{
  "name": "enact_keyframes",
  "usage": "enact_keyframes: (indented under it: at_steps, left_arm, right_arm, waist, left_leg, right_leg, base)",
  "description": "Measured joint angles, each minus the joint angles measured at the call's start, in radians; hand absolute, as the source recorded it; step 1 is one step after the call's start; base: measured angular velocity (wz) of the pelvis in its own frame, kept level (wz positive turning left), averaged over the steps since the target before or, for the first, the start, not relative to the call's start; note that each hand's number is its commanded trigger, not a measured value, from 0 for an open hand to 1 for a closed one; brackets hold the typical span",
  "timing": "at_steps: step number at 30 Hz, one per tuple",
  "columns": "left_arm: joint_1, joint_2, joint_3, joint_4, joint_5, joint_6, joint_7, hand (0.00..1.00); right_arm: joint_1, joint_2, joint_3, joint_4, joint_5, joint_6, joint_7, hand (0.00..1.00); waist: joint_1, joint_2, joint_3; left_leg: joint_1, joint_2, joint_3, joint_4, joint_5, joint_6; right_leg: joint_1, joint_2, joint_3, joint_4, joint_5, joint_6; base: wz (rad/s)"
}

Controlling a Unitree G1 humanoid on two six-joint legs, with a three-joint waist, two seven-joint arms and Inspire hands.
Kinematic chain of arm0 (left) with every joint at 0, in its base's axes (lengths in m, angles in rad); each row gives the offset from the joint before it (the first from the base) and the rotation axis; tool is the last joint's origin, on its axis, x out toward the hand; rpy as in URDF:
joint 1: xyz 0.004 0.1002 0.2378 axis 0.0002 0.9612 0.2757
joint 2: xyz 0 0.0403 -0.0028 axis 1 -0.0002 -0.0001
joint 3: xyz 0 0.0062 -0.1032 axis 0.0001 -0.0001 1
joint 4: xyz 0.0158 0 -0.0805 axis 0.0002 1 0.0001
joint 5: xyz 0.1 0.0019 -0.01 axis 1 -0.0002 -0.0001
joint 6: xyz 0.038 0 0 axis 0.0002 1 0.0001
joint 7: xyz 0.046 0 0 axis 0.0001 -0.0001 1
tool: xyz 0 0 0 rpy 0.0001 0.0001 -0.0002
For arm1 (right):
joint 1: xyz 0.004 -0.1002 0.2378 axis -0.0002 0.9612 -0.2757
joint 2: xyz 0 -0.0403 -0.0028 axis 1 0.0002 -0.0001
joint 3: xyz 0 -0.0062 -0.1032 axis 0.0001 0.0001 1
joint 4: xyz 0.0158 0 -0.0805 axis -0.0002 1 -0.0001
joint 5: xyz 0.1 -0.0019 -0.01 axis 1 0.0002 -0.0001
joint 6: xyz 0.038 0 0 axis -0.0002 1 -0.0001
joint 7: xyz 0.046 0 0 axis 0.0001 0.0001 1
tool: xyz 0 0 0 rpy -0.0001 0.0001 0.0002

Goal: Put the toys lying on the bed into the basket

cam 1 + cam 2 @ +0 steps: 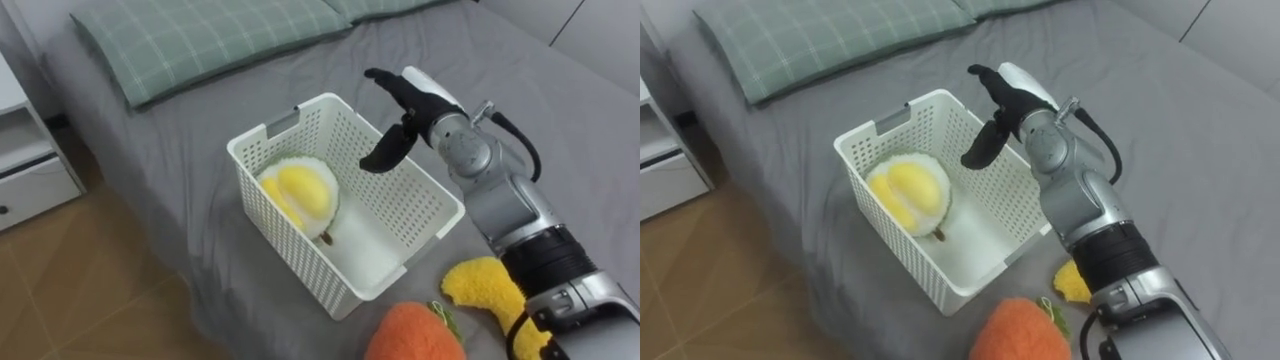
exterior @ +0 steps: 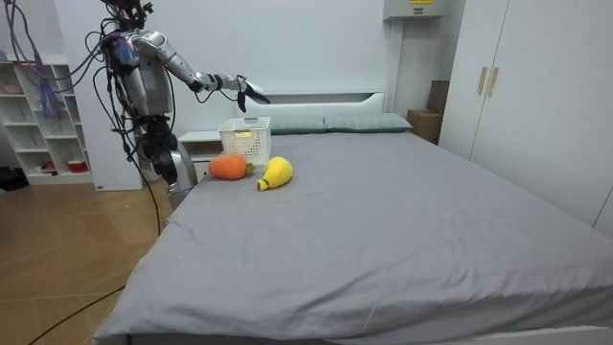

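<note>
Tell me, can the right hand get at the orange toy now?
Probably yes: the right hand is open and empty over the basket, and the orange toy lies uncovered beside it.

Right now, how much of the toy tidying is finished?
One yellow-green toy already lies in the white basket. The right hand hovers open over the basket, holding nothing. An orange toy and a yellow toy lie on the bed beside it, yet to be collected.
</note>
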Motion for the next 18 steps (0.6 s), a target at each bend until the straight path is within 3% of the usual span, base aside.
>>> enact_keyframes:
  at_steps: [4, 6, 10, 18]
  left_arm:
    - [0.014, 0.001, -0.002, 0.003, -0.001, 0.0, 0.018, 0.0]
    - [0.02, -0.004, -0.004, 0.002, -0.001, -0.001, 0.018, 0.0]
    - [0.046, -0.004, -0.004, 0.002, -0.001, -0.01, 0.038, 0.0]
    - [0.078, -0.012, -0.003, 0.005, -0.001, -0.025, 0.054, 0.0]
  right_arm:
    - [0.024, -0.001, -0.04, 0.0, 0.019, -0.015, -0.009, 0.0]
    - [0.052, -0.002, -0.077, 0.0, 0.021, -0.026, -0.022, 0.0]
    - [0.14, -0.024, -0.103, 0.0, 0.019, -0.041, -0.054, 0.0]
    - [0.218, -0.046, -0.144, 0.005, 0.052, -0.051, -0.115, 0.0]
  waist:
    - [-0.028, 0.009, 0.0032]
    - [-0.047, 0.013, -0.0023]
    - [-0.07, 0.021, -0.0048]
    - [-0.141, 0.044, -0.0108]
  left_leg:
    - [0.03, 0.002, 0.012, -0.012, -0.002, 0.003]
    - [0.031, 0.006, 0.028, -0.012, -0.003, 0.005]
    - [0.044, 0.016, 0.066, -0.023, -0.006, 0.009]
    - [0.085, 0.034, 0.145, -0.051, -0.013, 0.015]
  right_leg:
    - [0.018, -0.001, 0.016, -0.002, 0.0, 0.0]
    - [0.016, -0.001, 0.028, 0.003, 0.001, 0.001]
    - [0.012, -0.001, 0.06, 0.005, 0.004, 0.003]
    - [0.009, 0.001, 0.128, 0.015, 0.004, 0.004]
  base:
    - [-0.12]
    - [-0.18]
    - [-0.25]
    - [-0.31]
